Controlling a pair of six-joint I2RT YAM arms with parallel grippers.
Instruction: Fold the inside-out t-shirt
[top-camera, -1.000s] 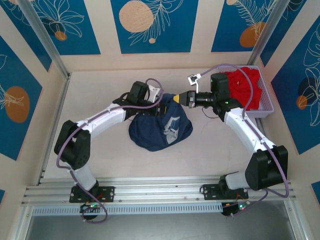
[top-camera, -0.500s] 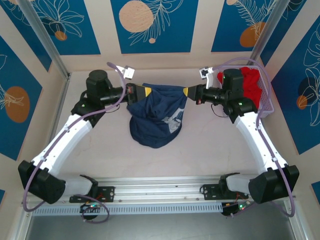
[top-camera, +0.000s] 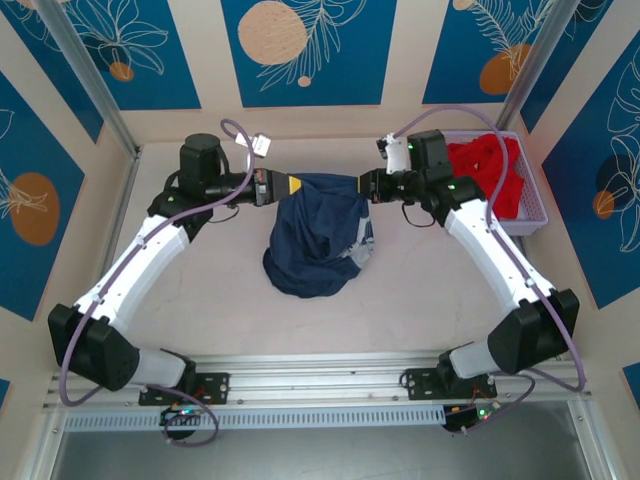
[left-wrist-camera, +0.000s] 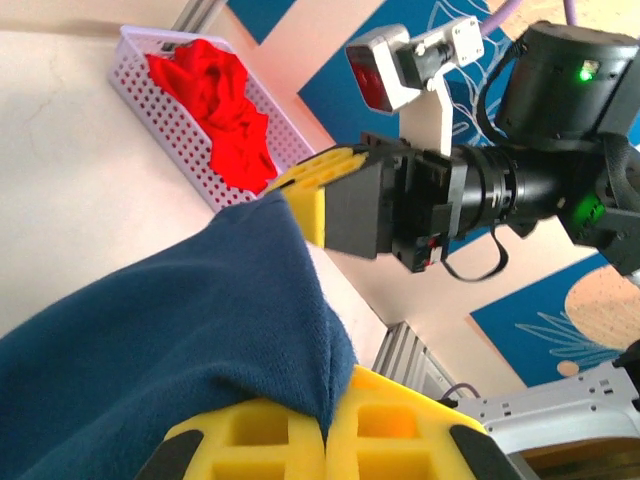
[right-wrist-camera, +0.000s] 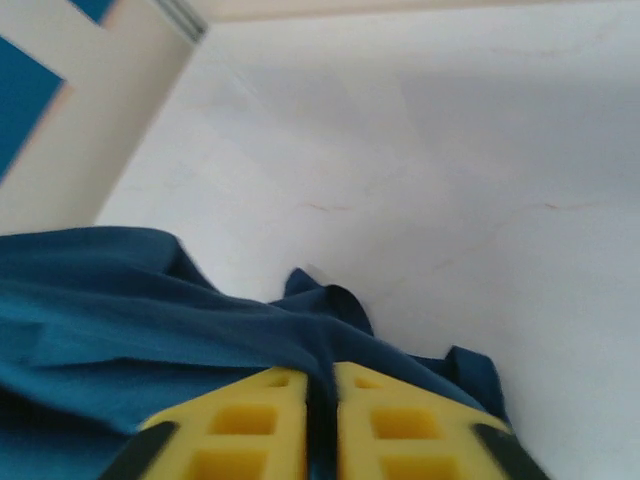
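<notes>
**Navy t-shirt held up between both end effectors**

The dark navy t-shirt (top-camera: 315, 240) hangs at the middle of the surface (top-camera: 200, 290), towards the far side. Its upper edge is stretched between the two arms and its lower bulk sags in a rounded heap onto the surface.

The left end effector (top-camera: 297, 186) grips the shirt's top left corner. In the left wrist view its yellow fingers (left-wrist-camera: 250, 440) are pressed together with a fold of blue cloth (left-wrist-camera: 150, 330) pinched between them.

The right end effector (top-camera: 362, 187) holds the top right corner, facing the left one across the cloth. In the right wrist view its yellow pads (right-wrist-camera: 250, 425) are close together, with only a narrow gap, and navy fabric (right-wrist-camera: 150, 300) is caught in it.

A pale lavender mesh basket (top-camera: 530, 215) sits at the far right of the surface, apart from the shirt, with a crumpled red garment (top-camera: 490, 175) inside it.
</notes>
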